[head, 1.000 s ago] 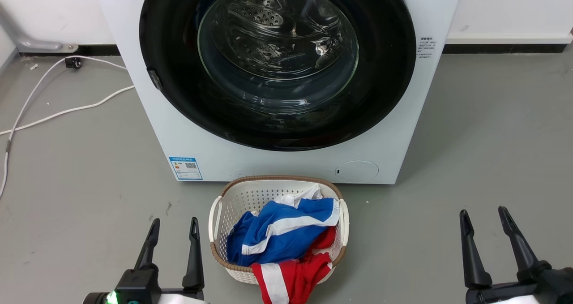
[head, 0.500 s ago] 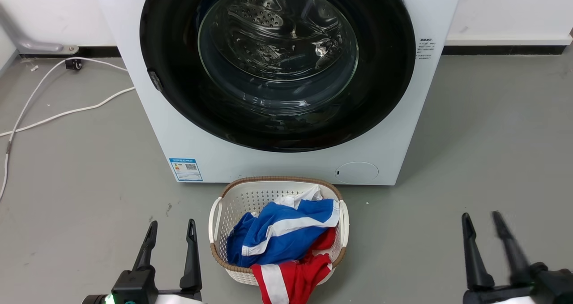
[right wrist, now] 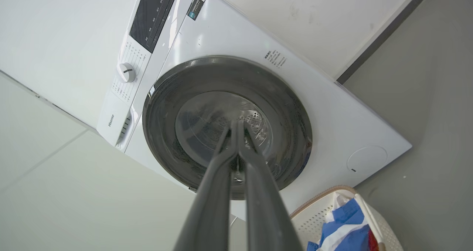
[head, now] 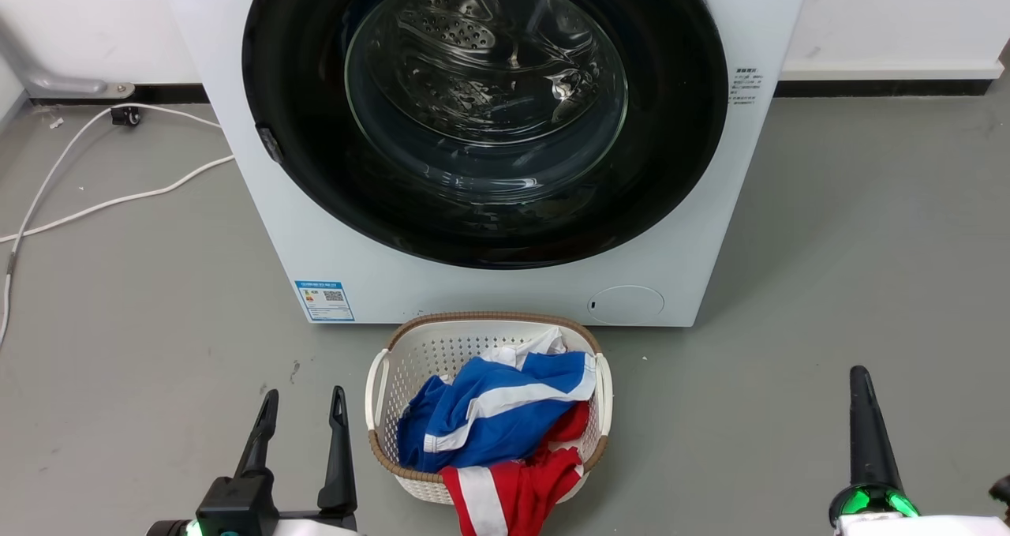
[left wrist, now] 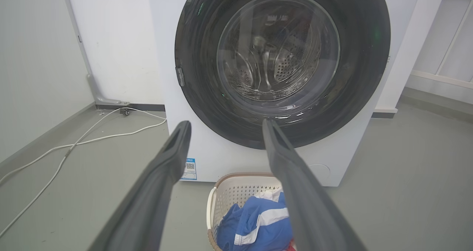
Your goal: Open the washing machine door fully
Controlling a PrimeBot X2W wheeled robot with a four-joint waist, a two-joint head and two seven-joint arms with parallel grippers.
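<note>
The white washing machine (head: 505, 283) stands straight ahead on the grey floor. Its round glossy black washing machine door (head: 678, 125) lies flat against the front, with the steel drum visible through the glass bowl. A small latch tab (head: 271, 143) sits on the door's left edge. My left gripper (head: 304, 398) is open at the lower left, well short of the machine; in the left wrist view its fingers (left wrist: 226, 126) frame the door (left wrist: 199, 40). My right gripper (head: 860, 374) is at the lower right, shut on nothing, its fingers (right wrist: 236, 123) pressed together and pointing at the door (right wrist: 288, 114).
A white laundry basket (head: 384, 378) with blue, red and white clothes stands on the floor just in front of the machine, between my grippers. A white cable (head: 118, 199) trails across the floor at left. The control panel with a dial (right wrist: 126, 72) tops the machine.
My right gripper's fingers have closed together and its wrist has rolled, so the two fingers now show as one. The left gripper has stayed put.
</note>
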